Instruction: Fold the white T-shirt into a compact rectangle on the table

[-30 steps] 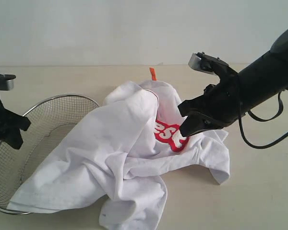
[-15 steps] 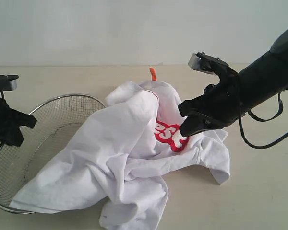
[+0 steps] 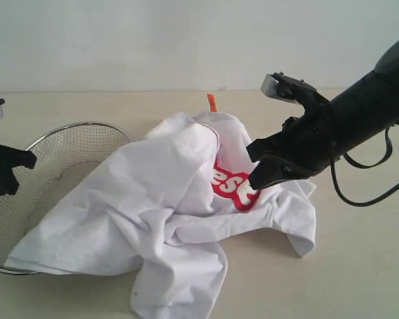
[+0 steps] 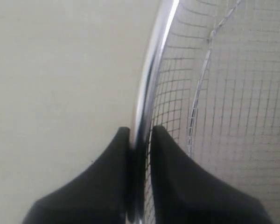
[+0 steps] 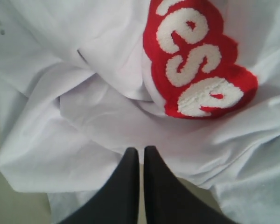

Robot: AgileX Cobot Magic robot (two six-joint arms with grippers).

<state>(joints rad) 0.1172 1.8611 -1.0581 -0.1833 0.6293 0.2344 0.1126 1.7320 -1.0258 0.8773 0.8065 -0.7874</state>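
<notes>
Shirt crumpled under closed right hand; left hand clamps basket rim.

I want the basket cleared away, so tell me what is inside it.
One end of the white T-shirt lies draped into the wire-mesh basket, over its near side. The mesh that shows holds nothing else. Anything under the cloth is hidden.

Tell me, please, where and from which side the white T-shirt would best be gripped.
Probably the loose corner of the white T-shirt jutting out on the right arm's side, approached from that side: it lies apart from the crumpled bulk, with bare table beside it, while the other end drapes into the wire basket.
</notes>
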